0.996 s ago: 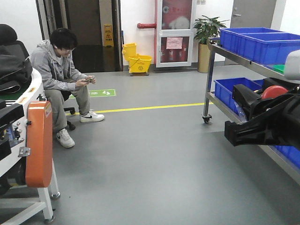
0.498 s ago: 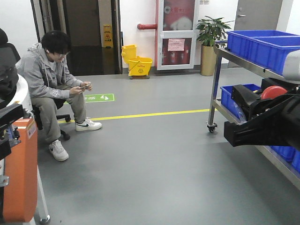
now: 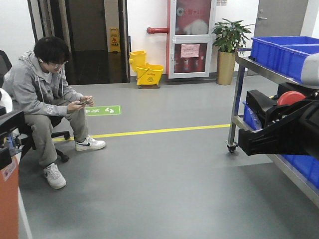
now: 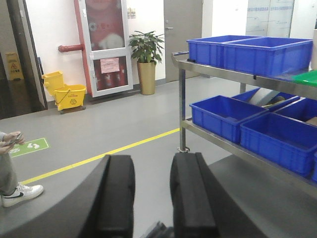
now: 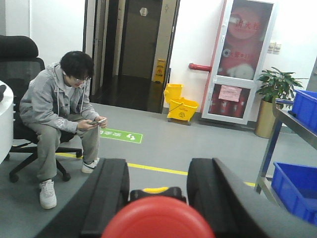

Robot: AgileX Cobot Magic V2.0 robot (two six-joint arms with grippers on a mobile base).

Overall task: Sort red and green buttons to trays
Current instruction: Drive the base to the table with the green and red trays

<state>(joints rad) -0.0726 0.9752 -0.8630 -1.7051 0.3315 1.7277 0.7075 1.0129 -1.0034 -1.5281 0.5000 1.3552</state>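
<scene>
Red button (image 5: 157, 218) sits clamped between the fingers of the right gripper (image 5: 157, 179), low in the centre of the right wrist view. Left gripper (image 4: 152, 166) holds a small dark object between its fingers, over bare floor. A green tray (image 4: 305, 78) shows at that view's right edge, on top of the cart (image 4: 218, 73).

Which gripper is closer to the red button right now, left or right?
Right. The right gripper has the red button clamped between its fingers. The left gripper is closed on a small dark object, aimed toward the cart with blue crates, with no button in its view.
</scene>
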